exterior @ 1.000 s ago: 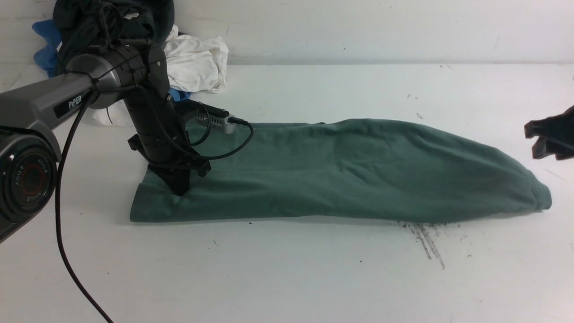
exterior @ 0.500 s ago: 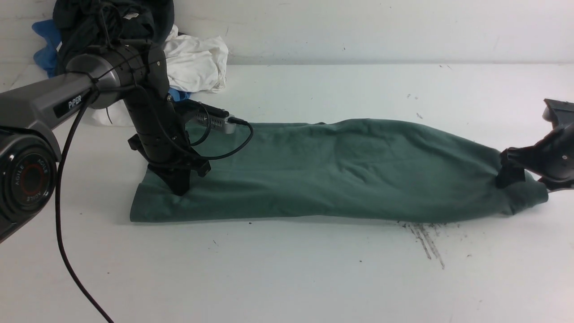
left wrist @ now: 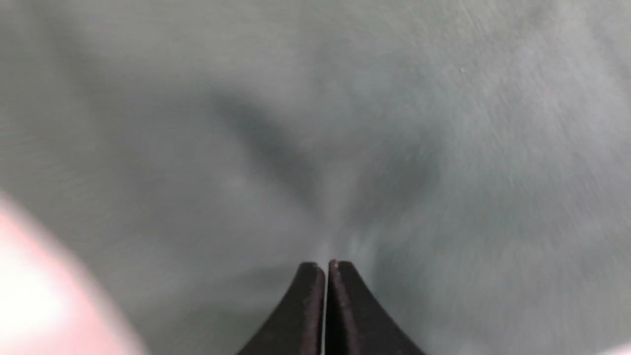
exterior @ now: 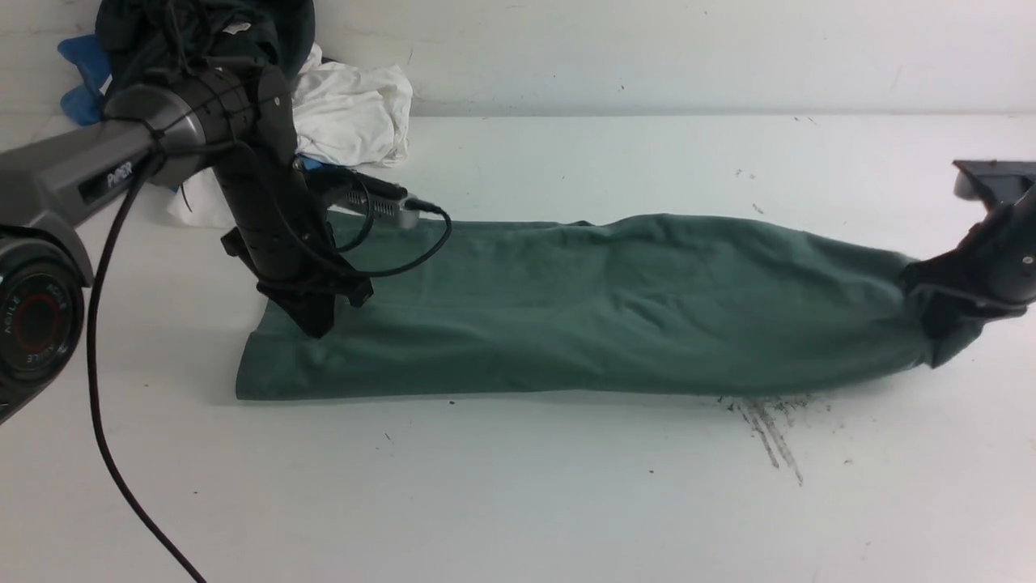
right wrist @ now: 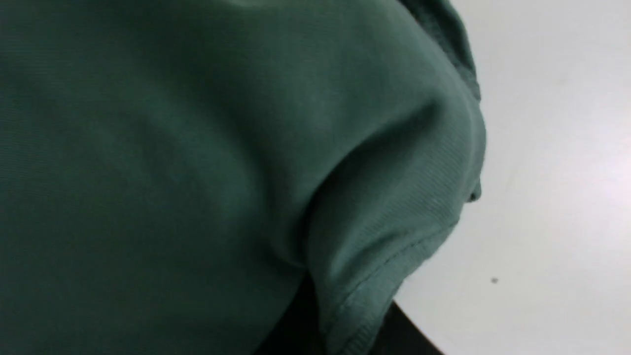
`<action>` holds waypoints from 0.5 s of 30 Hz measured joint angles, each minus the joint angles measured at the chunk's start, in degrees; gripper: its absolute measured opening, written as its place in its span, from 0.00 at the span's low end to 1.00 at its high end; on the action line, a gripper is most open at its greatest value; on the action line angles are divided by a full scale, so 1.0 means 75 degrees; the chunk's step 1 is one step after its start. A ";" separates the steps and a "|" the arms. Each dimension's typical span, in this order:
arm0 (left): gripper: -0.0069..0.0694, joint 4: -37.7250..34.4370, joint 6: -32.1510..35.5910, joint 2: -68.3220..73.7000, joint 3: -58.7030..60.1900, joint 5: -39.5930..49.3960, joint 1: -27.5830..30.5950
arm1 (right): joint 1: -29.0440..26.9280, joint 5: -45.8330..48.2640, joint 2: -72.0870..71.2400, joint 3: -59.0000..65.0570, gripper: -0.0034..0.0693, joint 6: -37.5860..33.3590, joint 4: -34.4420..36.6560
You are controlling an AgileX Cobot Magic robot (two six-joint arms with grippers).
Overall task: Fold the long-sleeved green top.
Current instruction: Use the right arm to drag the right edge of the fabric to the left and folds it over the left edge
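At the far left of the tabletop [exterior: 518,502] lay a heap of three other garments: one black [exterior: 210,24], one blue [exterior: 77,81] and one white [exterior: 356,113]. In front of them the left gripper [exterior: 317,322] was lifting away from the left end of the green long-sleeved top [exterior: 615,308]. The front view showed only its dark body against the cloth. The left wrist view showed more: the two jaws were pressed together with a hairline slit between them, and creases in the fabric ran into their tips, but it held none of the top.

The single top stretched as a long band across the middle of the tabletop, from left to right, flat at its left end and narrowing to the right. One patch of dark scuff marks [exterior: 769,433] lay just in front of its near edge.

At the right end the right gripper [exterior: 931,320] was closed on the bunched cloth, which was raised there. The right wrist view alone showed a stitched, ribbed edge draped over a dark finger, with bare tabletop beyond.

In all there were two grippers, only the right one holding an end of the top.
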 joint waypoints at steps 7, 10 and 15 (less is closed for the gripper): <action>0.08 -0.0007 0.0009 -0.1346 -0.0083 0.0016 -0.0002 | 0.0000 0.0177 -0.1017 -0.0022 0.07 0.0306 -0.1121; 0.08 -0.0007 0.0035 -0.1974 -0.0082 0.0023 -0.0002 | -0.0077 0.0298 -0.1476 -0.0022 0.07 0.0591 -0.1670; 0.08 -0.0015 0.0059 -0.2793 -0.0082 0.0064 -0.0002 | -0.0021 0.0493 -0.2340 -0.0194 0.07 0.1013 -0.2021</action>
